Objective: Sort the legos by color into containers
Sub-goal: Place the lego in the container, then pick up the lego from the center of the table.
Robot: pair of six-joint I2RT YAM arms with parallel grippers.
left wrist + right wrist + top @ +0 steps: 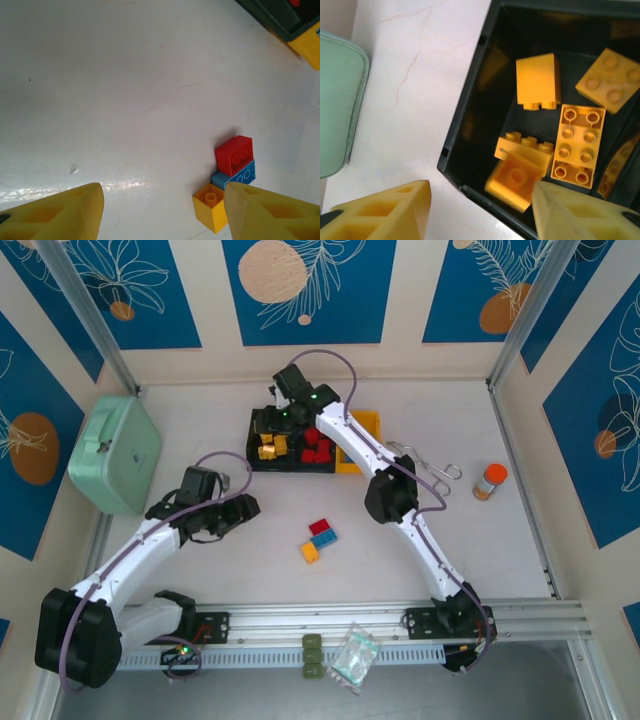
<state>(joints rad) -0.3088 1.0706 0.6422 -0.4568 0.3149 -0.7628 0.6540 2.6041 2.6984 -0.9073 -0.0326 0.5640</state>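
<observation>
Three legos lie together on the table: a red one (320, 527) (235, 154), a blue one (326, 538) (240, 175) and a yellow one (309, 552) (211, 206). My left gripper (243, 508) (162, 212) hovers open to their left with nothing in it, its right finger (270, 215) well short of the yellow brick. The containers (256, 430) stand at the back. The left black bin (465, 115) holds several yellow legos (577, 145), the middle black bin holds red legos (316, 448), and the yellow-orange bin (366, 423) is on the right. My right gripper (278, 408) (480, 212) is open and empty above the left bin's corner.
A mint-green case (115, 453) (337, 105) sits at the left. An orange-capped bottle (489, 481) and wire clips (428, 466) lie right of the bins. Olive-green blocks (313, 655) and a clear bag (355, 656) rest on the front rail.
</observation>
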